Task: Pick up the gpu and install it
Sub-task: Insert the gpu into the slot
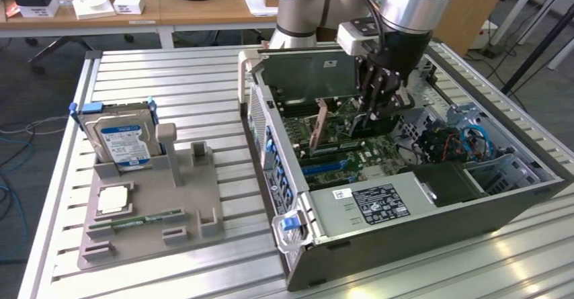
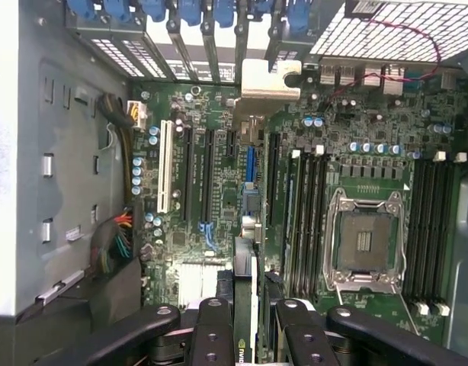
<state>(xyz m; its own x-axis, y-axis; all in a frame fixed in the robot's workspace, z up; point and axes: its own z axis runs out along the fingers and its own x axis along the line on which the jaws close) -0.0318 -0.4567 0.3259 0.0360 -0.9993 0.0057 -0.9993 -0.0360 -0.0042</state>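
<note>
The gpu is a thin card seen edge-on in the wrist view. It runs from between my fingers up to its silvery bracket by the case's rear slot openings. My gripper is shut on the card's edge. The card stands upright over the motherboard's expansion slots; I cannot tell whether it is seated in one. In the exterior view my gripper reaches down inside the open computer case, above the motherboard.
A grey fixture tray lies at the exterior view's left. It holds a silver hard drive, a chip and a green memory stick. Inside the case are the power supply, the CPU socket and cable bundles.
</note>
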